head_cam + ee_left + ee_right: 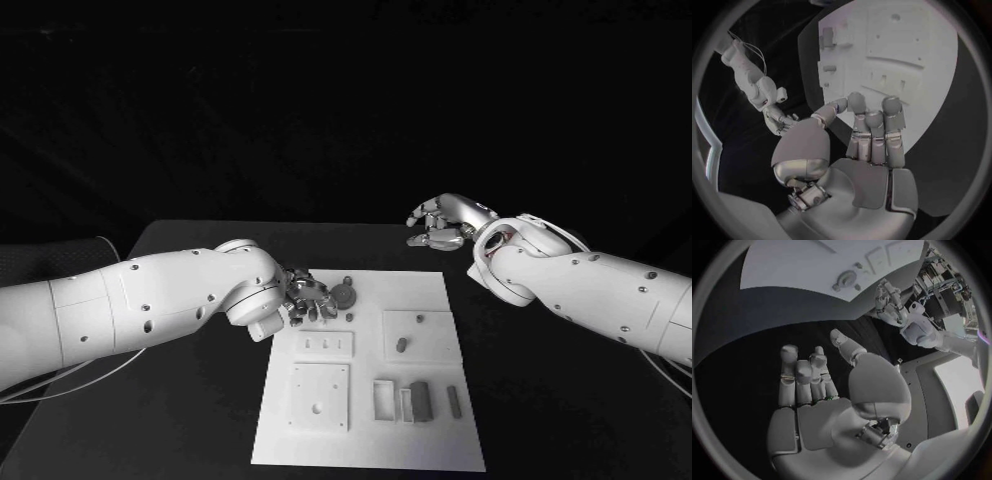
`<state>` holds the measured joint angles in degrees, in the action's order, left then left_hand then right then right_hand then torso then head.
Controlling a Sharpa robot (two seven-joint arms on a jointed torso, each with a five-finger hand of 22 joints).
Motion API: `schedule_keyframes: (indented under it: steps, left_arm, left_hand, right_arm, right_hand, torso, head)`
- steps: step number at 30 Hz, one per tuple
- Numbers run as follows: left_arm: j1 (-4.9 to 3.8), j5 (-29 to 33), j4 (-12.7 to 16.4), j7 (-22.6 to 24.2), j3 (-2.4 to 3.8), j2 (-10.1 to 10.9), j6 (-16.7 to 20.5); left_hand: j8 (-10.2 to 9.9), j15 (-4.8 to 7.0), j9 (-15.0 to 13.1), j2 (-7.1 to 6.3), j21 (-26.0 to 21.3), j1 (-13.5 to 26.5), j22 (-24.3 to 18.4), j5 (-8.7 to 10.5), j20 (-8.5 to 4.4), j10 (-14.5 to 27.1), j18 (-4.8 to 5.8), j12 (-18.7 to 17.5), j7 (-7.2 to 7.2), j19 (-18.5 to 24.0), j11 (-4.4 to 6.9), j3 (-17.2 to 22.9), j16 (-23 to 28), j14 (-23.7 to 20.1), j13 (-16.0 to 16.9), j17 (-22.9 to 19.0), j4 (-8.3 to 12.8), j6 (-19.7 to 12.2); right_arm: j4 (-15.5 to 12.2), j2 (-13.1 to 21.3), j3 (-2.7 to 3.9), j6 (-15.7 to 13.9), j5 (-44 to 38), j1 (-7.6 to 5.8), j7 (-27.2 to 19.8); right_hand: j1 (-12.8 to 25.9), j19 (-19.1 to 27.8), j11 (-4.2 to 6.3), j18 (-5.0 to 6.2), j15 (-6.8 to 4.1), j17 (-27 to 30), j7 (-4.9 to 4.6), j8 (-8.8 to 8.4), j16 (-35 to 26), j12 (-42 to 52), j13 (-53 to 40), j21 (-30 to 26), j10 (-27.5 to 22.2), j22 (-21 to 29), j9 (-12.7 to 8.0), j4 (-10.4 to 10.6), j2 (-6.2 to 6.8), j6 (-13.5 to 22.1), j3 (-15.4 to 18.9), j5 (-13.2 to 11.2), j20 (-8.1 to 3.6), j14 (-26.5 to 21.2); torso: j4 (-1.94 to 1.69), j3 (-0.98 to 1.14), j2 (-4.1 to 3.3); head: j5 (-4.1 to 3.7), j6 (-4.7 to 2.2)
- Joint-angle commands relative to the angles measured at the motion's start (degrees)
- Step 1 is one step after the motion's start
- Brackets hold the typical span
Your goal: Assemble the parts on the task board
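Your left robot hand (300, 300) sits over the far left corner of the white board (433, 455), its arm reaching in low from the counter's left side. From the wrist camera its palm faces the board with the fingers (873, 135) bent, side by side, and the thumb out to one side; nothing lies in the palm there. From the head camera its fingertips sit right beside a small round grey part (343, 295) at the board's far edge, but you cannot tell whether they touch or pinch it.

Your right robot hand (440, 222) hangs over the black counter (188, 400) beyond the board's far right corner, well apart from every part. Its fingers (798, 380) are loosely apart, lightly bent, thumb out, holding nothing.

On the board, a flat square plate (319, 396) with small holes lies near the left edge. Toward the near right corner a long grey block (420, 399) and a thin bar (454, 401) lie side by side, their long axes running from the near edge to the far edge. A smaller raised plate (415, 335) nearer the far right corner carries two short pegs. The board and parts look smooth and matte.
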<state>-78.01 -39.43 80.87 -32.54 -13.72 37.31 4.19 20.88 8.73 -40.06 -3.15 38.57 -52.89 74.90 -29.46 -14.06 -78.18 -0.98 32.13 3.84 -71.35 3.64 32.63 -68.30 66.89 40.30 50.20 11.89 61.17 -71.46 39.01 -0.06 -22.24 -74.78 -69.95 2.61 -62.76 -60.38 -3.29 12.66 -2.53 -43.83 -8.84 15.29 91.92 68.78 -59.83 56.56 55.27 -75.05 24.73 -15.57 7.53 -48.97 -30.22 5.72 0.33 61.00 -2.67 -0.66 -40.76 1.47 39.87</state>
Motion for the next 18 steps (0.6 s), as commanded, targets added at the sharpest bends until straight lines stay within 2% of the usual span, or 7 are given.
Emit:
schedule_keyframes:
  steps: [1,8,15,18]
  left_arm:
    - [0.16,-3.63,-0.45,-2.99,0.06,-0.30,-7.45]
    - [0.40,-3.09,-1.57,-4.10,0.05,-1.09,-8.78]
    - [1.13,-2.85,-2.58,-4.52,0.05,-2.20,-11.35]
    - [1.62,-3.88,-2.90,-4.42,0.05,-2.48,-10.54]
  left_hand:
    - [0.30,0.93,-0.45,0.78,0.50,0.08,1.49,-0.63,-0.74,0.07,-1.35,0.48,-1.93,0.49,0.38,4.76,-0.43,-0.09,-0.05,-0.24,4.60,5.28]
    - [0.55,1.02,-1.00,1.06,1.08,0.49,1.42,-1.22,-0.85,0.28,-1.34,1.07,-1.95,0.59,0.44,4.91,-0.85,-0.07,-0.27,-0.75,4.57,5.09]
    - [1.16,1.23,-1.98,1.46,2.07,1.58,1.38,-1.70,-0.97,0.30,-1.28,2.43,-2.19,0.56,0.66,4.86,-1.88,0.04,-0.50,-1.45,4.40,5.28]
    - [1.17,1.24,-2.10,1.50,2.14,1.75,1.36,-1.71,-1.00,0.46,-1.29,2.60,-2.18,0.69,0.66,4.92,-2.00,-0.11,-0.57,-1.58,4.45,5.19]
  right_arm:
    - [0.09,-0.02,0.09,-0.20,0.74,0.00,-1.06]
    - [0.04,-0.04,0.21,-0.14,0.90,0.00,-1.07]
    - [0.00,-0.17,0.28,0.18,0.91,0.00,-1.00]
    - [-0.04,-0.23,0.28,0.38,0.91,0.00,-0.96]
  right_hand:
    - [-0.19,0.35,-0.16,2.34,-0.02,0.05,-1.00,-0.15,-0.27,0.26,0.08,-0.36,-0.40,-0.27,-0.08,-0.35,-0.32,0.46,-0.02,0.21,-0.22,0.23]
    - [0.01,0.40,-0.21,2.34,0.01,0.03,-1.05,-0.23,-0.30,0.31,0.22,-0.39,-0.50,-0.28,-0.15,-0.34,-0.40,0.60,0.11,0.20,-0.15,0.18]
    - [0.03,0.41,-0.22,2.34,0.02,0.03,-1.06,-0.24,-0.31,0.33,0.27,-0.40,-0.53,-0.28,-0.17,-0.36,-0.41,0.62,0.14,0.20,-0.13,0.17]
    - [0.17,0.43,-0.24,2.34,0.04,0.02,-1.08,-0.25,-0.32,0.36,0.33,-0.41,-0.57,-0.29,-0.19,-0.31,-0.44,0.64,0.21,0.20,-0.09,0.14]
  torso:
    - [0.06,0.01,-0.02]
    - [0.02,0.01,-0.02]
    - [0.05,-0.02,-0.04]
    - [0.04,-0.02,-0.03]
  head:
    - [0.04,0.61]
    - [-0.12,1.21]
    - [-0.19,1.75]
    - [-0.24,1.93]
